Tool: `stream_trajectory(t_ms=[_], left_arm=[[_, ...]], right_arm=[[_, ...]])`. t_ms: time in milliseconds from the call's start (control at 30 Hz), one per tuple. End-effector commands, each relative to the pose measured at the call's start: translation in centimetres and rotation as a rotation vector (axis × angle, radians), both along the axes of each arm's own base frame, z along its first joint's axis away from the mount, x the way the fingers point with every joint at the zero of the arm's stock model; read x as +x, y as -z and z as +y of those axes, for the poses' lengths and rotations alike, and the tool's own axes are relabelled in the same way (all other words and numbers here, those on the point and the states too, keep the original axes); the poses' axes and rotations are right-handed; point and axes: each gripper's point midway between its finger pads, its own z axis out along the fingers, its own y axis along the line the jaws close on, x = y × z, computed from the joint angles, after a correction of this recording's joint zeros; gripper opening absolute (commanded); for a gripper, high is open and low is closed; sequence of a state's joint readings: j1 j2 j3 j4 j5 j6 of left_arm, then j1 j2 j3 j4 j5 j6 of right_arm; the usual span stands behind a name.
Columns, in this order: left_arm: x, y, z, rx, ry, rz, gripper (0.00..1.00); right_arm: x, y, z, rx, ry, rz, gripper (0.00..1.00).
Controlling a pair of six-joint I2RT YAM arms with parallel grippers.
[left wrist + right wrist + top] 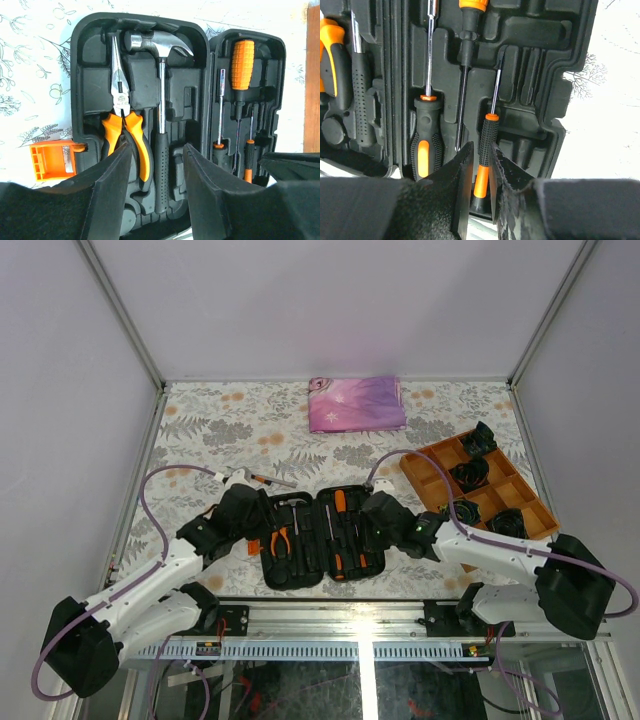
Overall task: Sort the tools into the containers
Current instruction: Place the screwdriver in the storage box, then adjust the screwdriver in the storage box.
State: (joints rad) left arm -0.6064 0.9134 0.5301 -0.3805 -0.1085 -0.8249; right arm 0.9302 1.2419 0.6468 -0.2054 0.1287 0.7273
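Tool case (317, 540) lies open at the near middle of the floral surface (250, 430), between both arms. Its left half holds orange-handled pliers (122, 115) and a hammer (161, 100), both seated in moulded slots. The left gripper (157, 150) hovers over that half, jaws spread and holding nothing. The right gripper (481, 147) sits low over the right half, jaws narrowed around the slim screwdriver (487, 135); whether they actually pinch its handle cannot be told.
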Motion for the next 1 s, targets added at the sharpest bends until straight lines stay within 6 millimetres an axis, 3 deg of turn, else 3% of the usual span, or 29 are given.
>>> stream_trajectory(t_ms=[0,600,967], left_arm=[[0.4,-0.4,-0.5,-0.026,0.022,-0.028,0.44],[0.6,-0.7,-0.5,-0.02,0.028,-0.033,0.44],[0.6,-0.5,-0.4,-0.016,0.026,-0.032,0.44]], right_arm=[[0.4,-0.8,1.1,0.0,-0.026,-0.006,0.24],[0.2,1.2,0.9,-0.076,-0.044,0.043,0.18],[-0.9,2.9,-0.4,-0.197,-0.063,0.137,0.12]])
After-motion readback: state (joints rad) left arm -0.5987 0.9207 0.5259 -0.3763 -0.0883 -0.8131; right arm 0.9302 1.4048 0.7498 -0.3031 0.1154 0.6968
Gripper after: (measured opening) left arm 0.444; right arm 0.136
